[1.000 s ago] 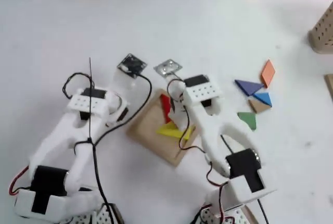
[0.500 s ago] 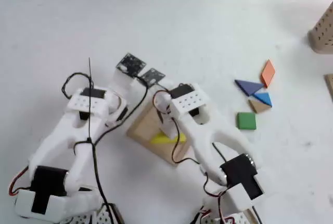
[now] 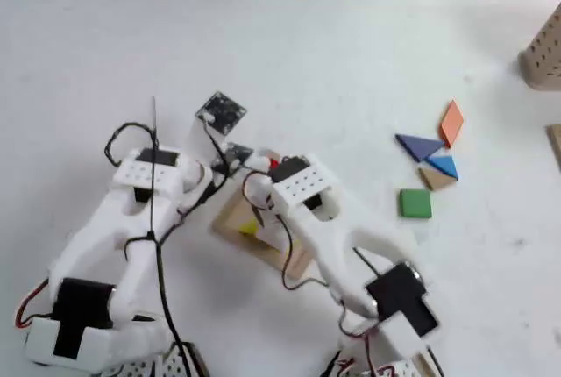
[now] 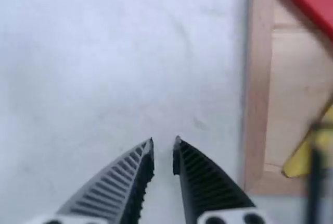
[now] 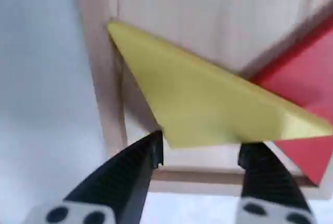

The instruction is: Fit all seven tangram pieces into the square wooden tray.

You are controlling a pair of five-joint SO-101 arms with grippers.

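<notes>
The square wooden tray [image 3: 230, 224] lies mid-table under my right arm [image 3: 302, 186]. Inside it a yellow triangle [image 5: 208, 109] lies tilted near the rim [image 5: 101, 94], beside a red piece [image 5: 296, 88]. My right gripper [image 5: 205, 153] is open just over the yellow triangle's near edge, one fingertip [image 5: 153, 148] at its corner. My left gripper [image 4: 163, 141] is slightly open and holds nothing, over bare table just outside the tray's rim [image 4: 255, 104]. Loose to the right lie an orange parallelogram [image 3: 451, 123], a dark blue triangle [image 3: 418, 145], a light blue triangle [image 3: 443, 165], a tan piece [image 3: 436, 180] and a green square [image 3: 415, 202].
A pegged wooden block [image 3: 545, 53] stands at the far right edge. Black cables [image 3: 158, 245] trail over both arms. White table spreads open behind the arms and between the tray and the loose pieces.
My right arm has swung left across the tray, and the yellow triangle has shifted left with it toward the tray's left side. The left arm has stayed where it was.
</notes>
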